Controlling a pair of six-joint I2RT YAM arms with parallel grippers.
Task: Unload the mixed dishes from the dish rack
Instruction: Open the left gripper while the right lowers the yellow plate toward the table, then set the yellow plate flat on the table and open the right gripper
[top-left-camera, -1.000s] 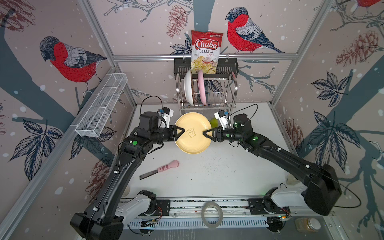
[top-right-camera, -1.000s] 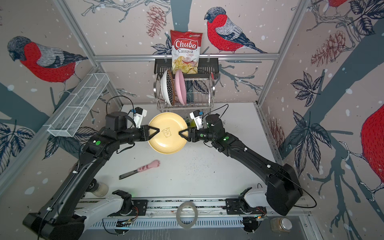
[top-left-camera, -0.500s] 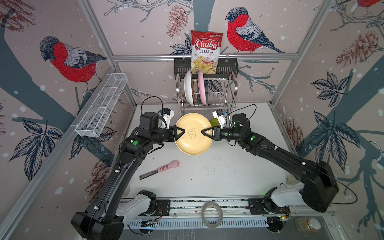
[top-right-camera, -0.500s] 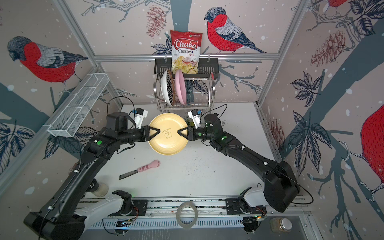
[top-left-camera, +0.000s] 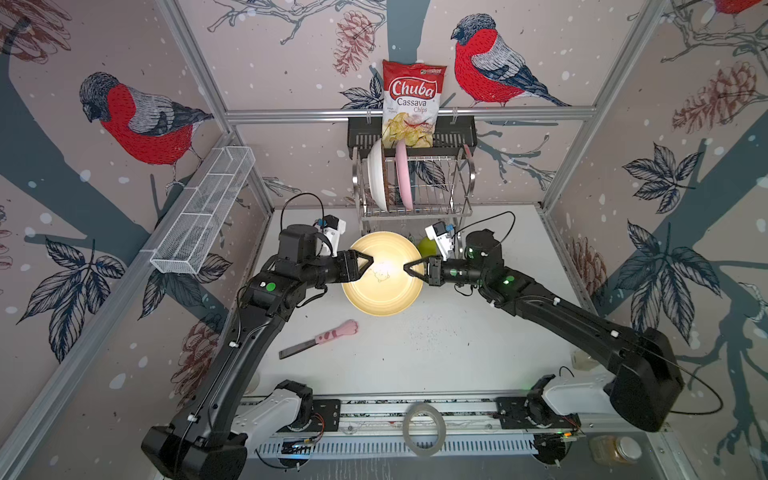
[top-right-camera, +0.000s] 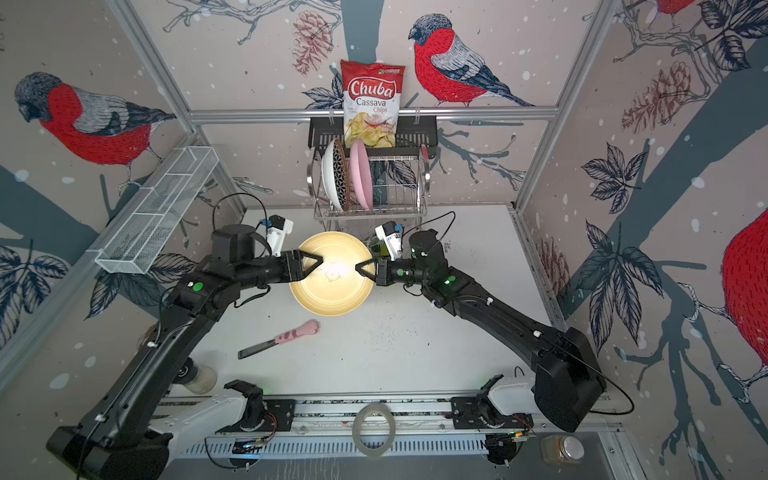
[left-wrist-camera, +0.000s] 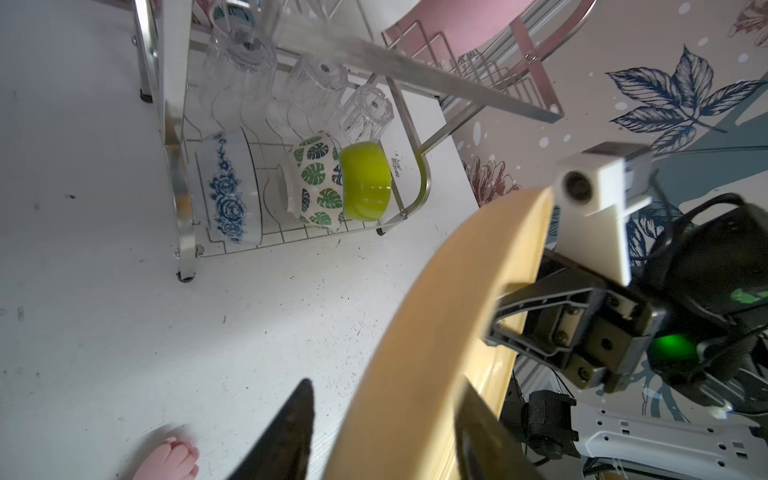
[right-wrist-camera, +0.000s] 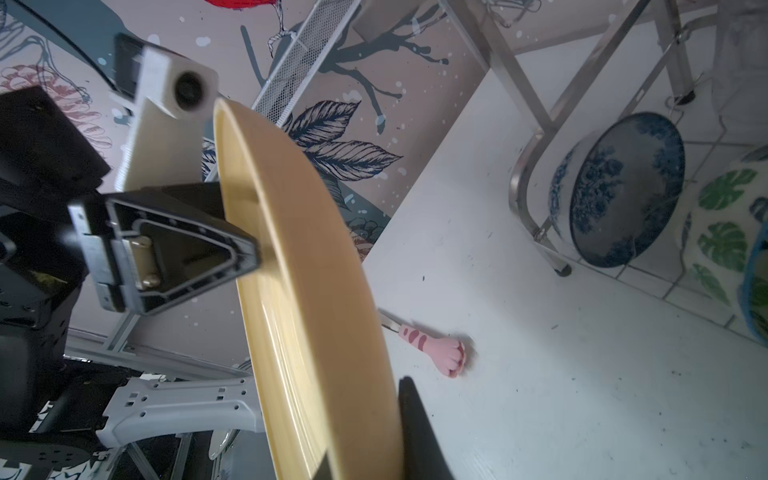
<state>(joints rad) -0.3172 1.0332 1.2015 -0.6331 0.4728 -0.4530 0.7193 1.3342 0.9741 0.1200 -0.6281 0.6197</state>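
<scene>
The right tool (top-left-camera: 408, 268) pinches the yellow plate (top-left-camera: 382, 297) upright above the table (top-left-camera: 436, 353), apparently a handover, while the left tool (top-left-camera: 368, 267) straddles the rim with its jaws open.

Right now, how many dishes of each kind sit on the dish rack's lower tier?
Bowls: 3, the blue-floral bowl, green-leaf bowl, lime bowl
Clear glasses: 3
Total on the dish rack lower tier: 6

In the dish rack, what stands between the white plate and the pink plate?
A plate with a black-and-white geometric face, visible in a top view.
</scene>
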